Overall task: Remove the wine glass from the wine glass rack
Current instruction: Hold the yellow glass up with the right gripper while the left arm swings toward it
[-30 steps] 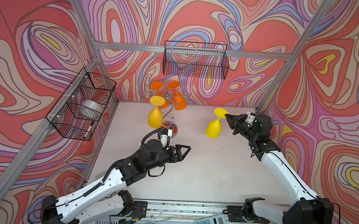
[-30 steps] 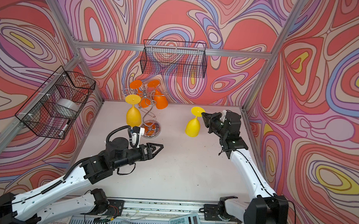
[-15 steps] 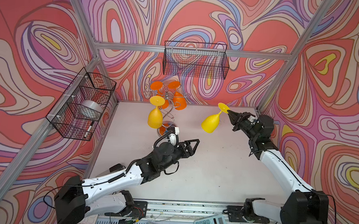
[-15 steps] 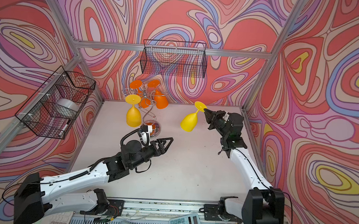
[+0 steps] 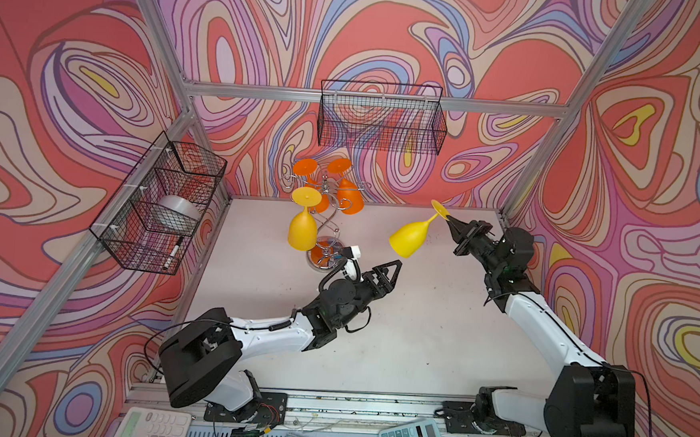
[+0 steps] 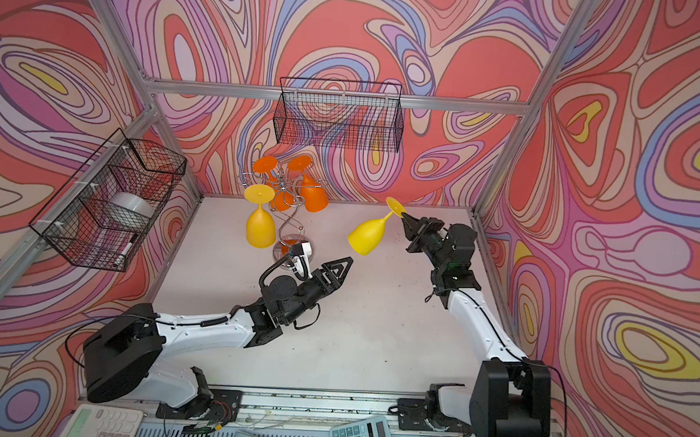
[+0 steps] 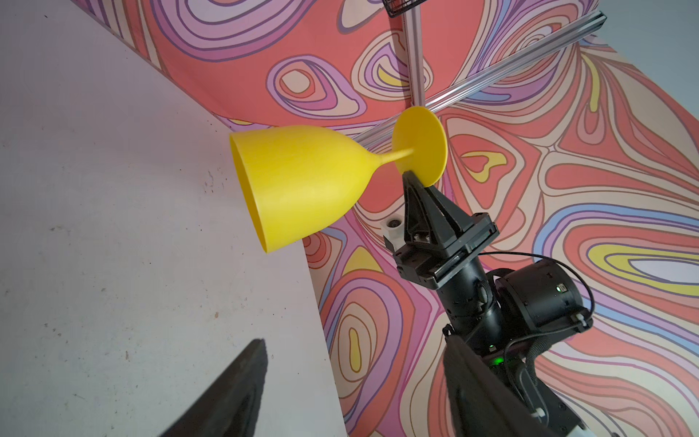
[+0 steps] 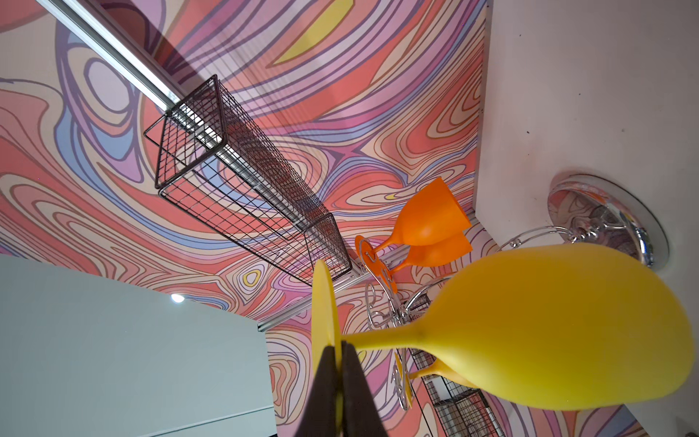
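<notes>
The right end effector (image 5: 449, 221) is closed on the rim of the round foot of a yellow wine glass (image 5: 408, 239), its two black fingers (image 8: 329, 382) pinching the disc edge-on. The glass hangs in the air above the white bench (image 5: 416, 340), tilted, with the foot uppermost and the open bowl lower, turned toward the middle of the bench. It is off the rack (image 5: 326, 222) and well apart from it, to the rack's right in both top views.

The left end effector (image 5: 391, 271) is open and holds nothing. It points across toward the bowl of the glass, near its mouth but not touching.

The chrome rack stands near the back of the bench on its mirrored round base (image 8: 612, 223). A darker yellow glass (image 5: 302, 233) hangs upside down from one hook at the front, and orange glasses (image 5: 349, 194) hang from hooks behind.

A black wire basket (image 5: 381, 117) sits on the back wall, and another (image 5: 157, 203) on the left wall holds a silvery round thing.
</notes>
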You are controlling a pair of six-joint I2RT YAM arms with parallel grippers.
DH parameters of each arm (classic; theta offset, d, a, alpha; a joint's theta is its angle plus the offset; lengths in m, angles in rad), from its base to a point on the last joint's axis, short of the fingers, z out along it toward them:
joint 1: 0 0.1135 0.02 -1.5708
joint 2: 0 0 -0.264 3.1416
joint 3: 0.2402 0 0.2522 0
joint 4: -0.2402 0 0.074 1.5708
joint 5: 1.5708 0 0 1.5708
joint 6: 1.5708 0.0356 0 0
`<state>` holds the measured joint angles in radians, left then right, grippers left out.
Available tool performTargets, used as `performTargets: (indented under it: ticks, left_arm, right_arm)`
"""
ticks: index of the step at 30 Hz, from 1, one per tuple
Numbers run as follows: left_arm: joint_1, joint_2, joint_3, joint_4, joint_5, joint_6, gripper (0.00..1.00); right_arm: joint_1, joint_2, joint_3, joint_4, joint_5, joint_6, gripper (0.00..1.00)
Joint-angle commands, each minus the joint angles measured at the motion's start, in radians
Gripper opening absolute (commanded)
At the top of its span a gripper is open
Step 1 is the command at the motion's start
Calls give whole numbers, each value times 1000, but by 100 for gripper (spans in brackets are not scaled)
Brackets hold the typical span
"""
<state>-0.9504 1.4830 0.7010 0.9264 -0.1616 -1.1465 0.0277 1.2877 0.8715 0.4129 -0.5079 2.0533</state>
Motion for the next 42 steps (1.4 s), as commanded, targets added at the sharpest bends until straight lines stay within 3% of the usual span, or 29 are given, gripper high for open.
performTargets:
  ticks: [1, 19, 30, 42]
  left_arm:
    - [-5, 32, 39, 147, -35, -30, 74]
    - [46, 311, 145, 396, -20, -18, 70]
    - [124, 463, 291, 437, 183, -34, 65]
    - [163, 542, 363, 443, 282, -56, 63]
  right_arm:
    - [-11, 12, -19, 71, -3, 65, 0]
    - [-90, 47, -60, 186, -56, 171, 0]
    - [-134, 81, -52, 211, -102, 204, 0]
    - [-184, 121, -52, 273, -140, 246, 0]
